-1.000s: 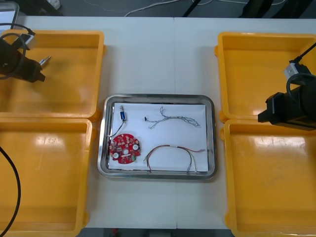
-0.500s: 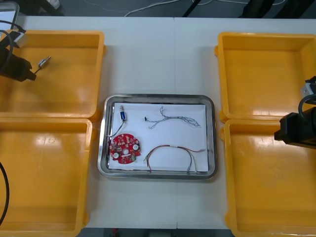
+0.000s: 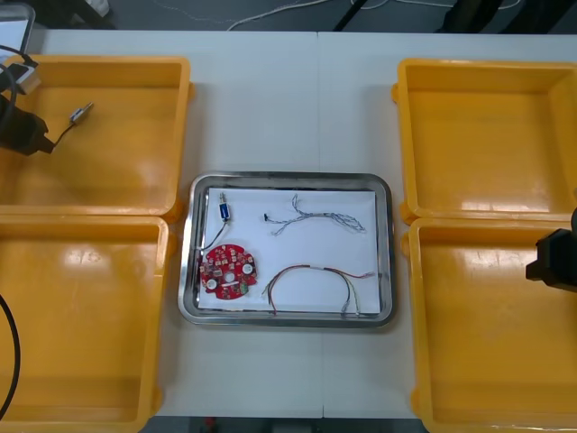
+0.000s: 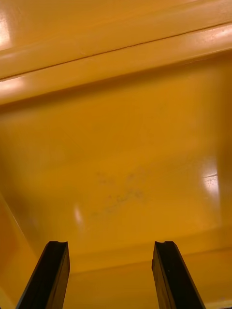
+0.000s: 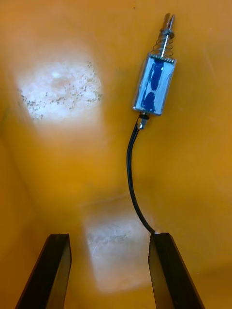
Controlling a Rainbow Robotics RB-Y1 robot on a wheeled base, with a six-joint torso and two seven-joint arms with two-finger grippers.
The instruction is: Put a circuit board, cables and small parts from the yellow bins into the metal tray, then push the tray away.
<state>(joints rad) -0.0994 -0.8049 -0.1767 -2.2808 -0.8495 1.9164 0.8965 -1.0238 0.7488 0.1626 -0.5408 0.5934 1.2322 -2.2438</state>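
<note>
We log one light table [image 3: 288, 99], dark floor beyond. Four yellow plastic bins [image 3: 117, 162]; one white-lined metal tray [image 3: 287, 177] between them, holding one round red circuit board [image 3: 226, 271], one twisted blue-and-white cable [image 3: 315, 215], one red-and-yellow cable [image 3: 311, 268], one small metal part [image 3: 222, 207]. Second small metal part [image 3: 81, 113]: far-left bin, near the spread left hand [image 5: 108, 239]. Right hand [image 4: 110, 246] spread over near-right bin.

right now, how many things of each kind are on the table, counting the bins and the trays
yellow bins: 4
metal trays: 2
round red circuit board: 1
twisted blue and white cable: 1
red and yellow cable: 1
small metal parts: 2, one in the middle tray, one in the far left bin
total: 11
</note>
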